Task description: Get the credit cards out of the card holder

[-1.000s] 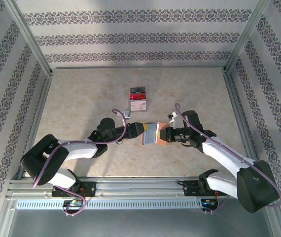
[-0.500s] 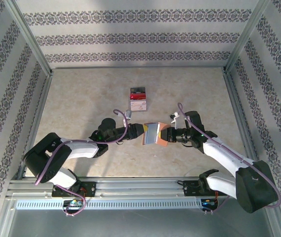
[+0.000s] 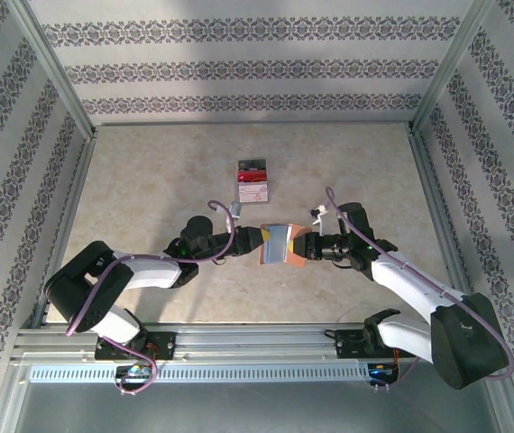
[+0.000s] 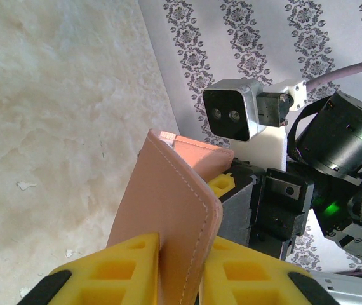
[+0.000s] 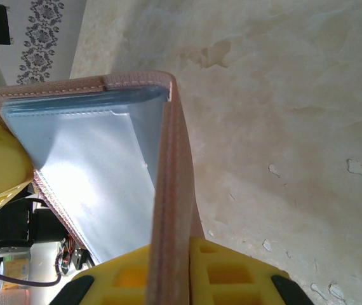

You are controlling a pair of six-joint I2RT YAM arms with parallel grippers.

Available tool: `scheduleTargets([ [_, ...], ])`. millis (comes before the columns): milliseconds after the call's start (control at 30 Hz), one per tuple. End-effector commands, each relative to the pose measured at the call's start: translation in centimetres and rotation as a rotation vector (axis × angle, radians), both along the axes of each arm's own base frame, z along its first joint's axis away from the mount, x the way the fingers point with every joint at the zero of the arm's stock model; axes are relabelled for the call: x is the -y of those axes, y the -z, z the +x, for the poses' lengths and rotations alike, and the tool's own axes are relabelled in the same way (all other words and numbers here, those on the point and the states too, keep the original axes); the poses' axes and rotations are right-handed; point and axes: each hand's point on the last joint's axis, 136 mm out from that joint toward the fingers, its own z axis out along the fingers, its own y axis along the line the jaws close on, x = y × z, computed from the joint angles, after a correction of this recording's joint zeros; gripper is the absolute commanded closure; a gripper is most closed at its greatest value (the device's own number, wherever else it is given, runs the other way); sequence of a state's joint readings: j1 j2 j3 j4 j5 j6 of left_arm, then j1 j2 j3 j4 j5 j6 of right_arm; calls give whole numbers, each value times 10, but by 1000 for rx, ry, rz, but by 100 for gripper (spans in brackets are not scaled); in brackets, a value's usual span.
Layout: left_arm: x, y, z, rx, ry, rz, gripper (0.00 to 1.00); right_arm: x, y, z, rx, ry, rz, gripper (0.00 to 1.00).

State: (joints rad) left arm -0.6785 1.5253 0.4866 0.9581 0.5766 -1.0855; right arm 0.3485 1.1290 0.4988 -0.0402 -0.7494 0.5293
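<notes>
My left gripper (image 4: pixel 181 267) is part open around one flap and my right gripper (image 5: pixel 171 273) pinches the other flap of the card holder (image 4: pixel 171 190) (grey-blue inside showing). A red-white stack (image 3: pixel 253 183) lies at its twelve o'clock.

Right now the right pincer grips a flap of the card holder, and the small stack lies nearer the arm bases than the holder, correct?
No: the top external view shows the small stack farther from them than the card holder. The right pincer does grip a flap.
</notes>
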Motion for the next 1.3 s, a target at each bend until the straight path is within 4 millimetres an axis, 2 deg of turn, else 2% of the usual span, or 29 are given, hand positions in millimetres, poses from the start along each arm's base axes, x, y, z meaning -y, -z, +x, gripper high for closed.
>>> scheduleTargets([
  [0,2,-16,0,55,24,-36,78,0,-3,4,18,1,23,100],
  [267,-1,-19,-3,67,22,-25,73,1,2,5,3,-2,17,100],
  [600,0,-13,-2,53,23,-3,77,-2,-3,4,6,-14,43,100],
  [767,1,-10,-1,51,26,10,70,-3,-4,3,5,-22,49,100],
  [1000,2,-10,-1,53,29,16,76,-4,-4,4,7,-22,50,100],
  [1267,2,-17,-2,66,34,-6,77,-3,5,4,-12,-16,26,100],
])
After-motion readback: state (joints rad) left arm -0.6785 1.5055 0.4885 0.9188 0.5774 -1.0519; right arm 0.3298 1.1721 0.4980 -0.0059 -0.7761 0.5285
